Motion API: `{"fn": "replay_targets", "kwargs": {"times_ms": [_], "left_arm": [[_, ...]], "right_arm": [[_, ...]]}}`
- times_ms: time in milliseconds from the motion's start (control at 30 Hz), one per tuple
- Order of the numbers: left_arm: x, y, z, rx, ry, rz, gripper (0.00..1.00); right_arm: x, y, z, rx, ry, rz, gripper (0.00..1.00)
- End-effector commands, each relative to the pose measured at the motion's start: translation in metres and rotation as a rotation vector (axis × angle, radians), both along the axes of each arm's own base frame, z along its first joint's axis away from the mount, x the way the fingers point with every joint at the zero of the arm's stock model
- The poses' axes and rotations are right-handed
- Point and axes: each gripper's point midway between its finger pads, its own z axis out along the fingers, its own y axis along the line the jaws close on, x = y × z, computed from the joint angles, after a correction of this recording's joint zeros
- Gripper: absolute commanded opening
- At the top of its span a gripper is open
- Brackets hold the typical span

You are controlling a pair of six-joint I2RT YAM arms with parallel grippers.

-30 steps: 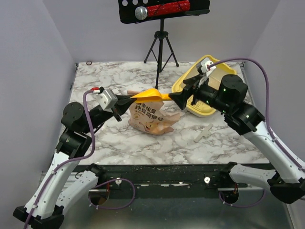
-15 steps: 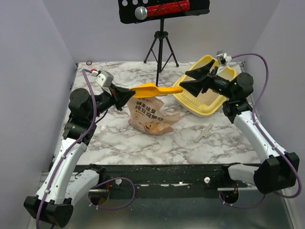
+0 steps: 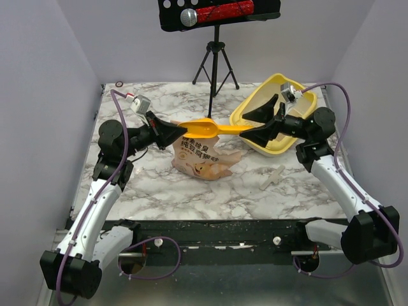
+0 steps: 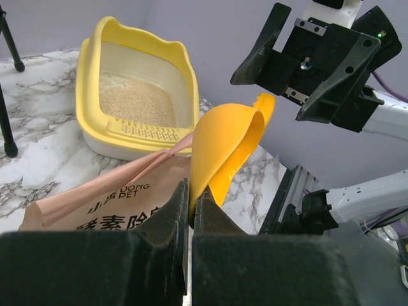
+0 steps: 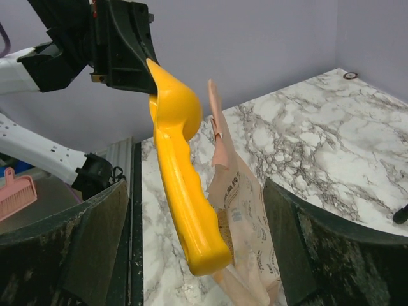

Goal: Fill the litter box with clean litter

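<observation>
We see our left gripper clenched on the bowl rim of the small yellow-orange plastic scoop, holding it in the air above the tan printed paper bag. Our right gripper is spread wide around the handle end without touching it. The large yellow rectangular plastic litter box sits on the white marbled table at far right, with fine beige clean litter covering its floor.

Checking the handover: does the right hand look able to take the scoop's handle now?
Probably yes: the right hand is open, and the scoop, pinched by the left hand, points its handle into that opening with nothing in between.
</observation>
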Motion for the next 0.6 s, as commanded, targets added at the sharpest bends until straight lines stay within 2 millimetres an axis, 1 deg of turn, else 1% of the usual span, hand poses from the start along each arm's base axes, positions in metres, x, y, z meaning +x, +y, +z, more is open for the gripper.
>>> {"fn": "replay_targets", "kwargs": {"times_ms": [0,100,400,567], "left_arm": [[-0.005,-0.001,0.012,-0.037,-0.01,-0.028,0.0],[-0.003,-0.001,0.009,-0.052,0.01,-0.026,0.0],[-0.001,-0.001,0.01,-0.11,0.039,-0.03,0.0],[0.001,-0.002,0.009,-0.15,0.06,-0.03,0.0]], "right_arm": [[-0.018,0.0,0.005,-0.021,-0.054,0.058,0.92],[-0.019,0.001,0.004,-0.025,-0.047,0.054,0.91],[-0.029,0.009,0.014,-0.017,-0.065,0.084,0.87],[-0.03,0.016,0.017,-0.008,-0.07,0.097,0.81]]}}
